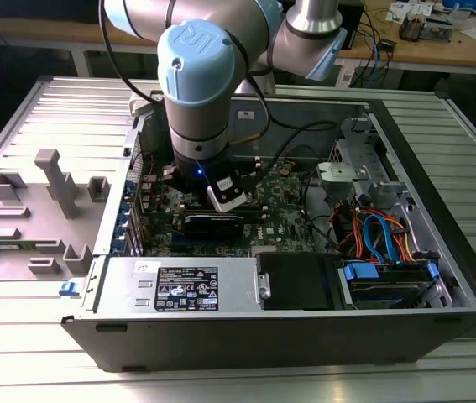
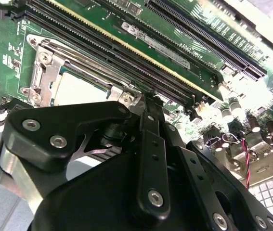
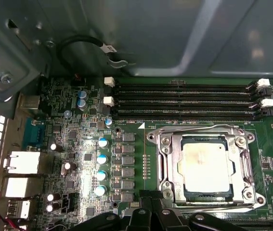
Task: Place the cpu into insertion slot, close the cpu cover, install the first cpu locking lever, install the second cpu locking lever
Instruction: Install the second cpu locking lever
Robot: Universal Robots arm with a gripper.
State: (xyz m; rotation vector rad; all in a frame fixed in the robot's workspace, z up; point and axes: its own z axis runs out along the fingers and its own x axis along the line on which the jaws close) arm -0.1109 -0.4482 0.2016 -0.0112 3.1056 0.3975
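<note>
The cpu (image 3: 207, 166) is seated in the insertion slot (image 3: 166, 163), its dull silver top framed by the cpu cover (image 3: 206, 132), which is seen lying flat around the chip in the first wrist view. In the second wrist view the cpu (image 2: 76, 89) and the cpu cover (image 2: 45, 65) are partly hidden behind the black linkage of the gripper (image 2: 148, 103), whose tip is held just beside the socket's edge; the fingers are closed. The long black memory slots (image 3: 184, 98) are laid just beside the insertion slot, on the side toward the grey case wall (image 3: 175, 38). A field of capacitors (image 3: 100, 159) is found on another side of the insertion slot. The exterior view adds the wider container: the open computer case (image 1: 439, 277) holds the motherboard (image 1: 292, 227), a power-supply box (image 1: 183, 285) and coloured cables (image 1: 380, 231), with the arm (image 1: 200, 84) lowered over the board.
</note>
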